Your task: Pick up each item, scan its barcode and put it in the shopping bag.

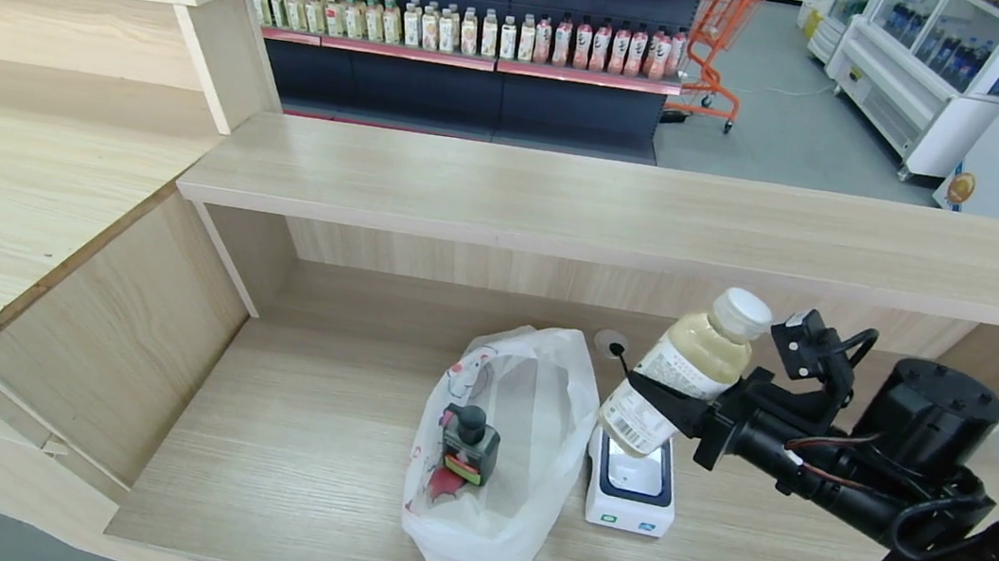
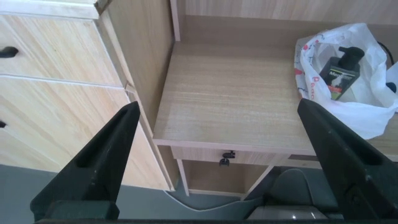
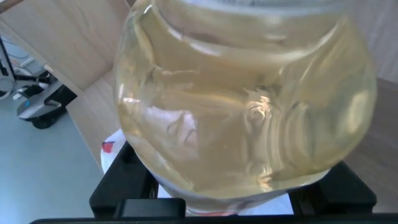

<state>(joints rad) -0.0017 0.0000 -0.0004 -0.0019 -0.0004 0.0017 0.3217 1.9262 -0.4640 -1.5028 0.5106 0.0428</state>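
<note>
The right gripper (image 1: 667, 404) pinches the tilted bottle (image 1: 695, 357) around its lower body, base just above the white scanner (image 1: 630, 497) beside the shopping bag (image 1: 543, 391); the left gripper (image 2: 219, 112) hangs with jaws spread.

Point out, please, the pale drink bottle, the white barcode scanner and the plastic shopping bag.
white-capped plastic bottle of pale drink (image 1: 691, 363): head view, on its label.
white box-shaped barcode scanner (image 1: 629, 508): head view, on its front face.
translucent white plastic shopping bag (image 1: 548, 391): head view, on its bare wall.
</note>
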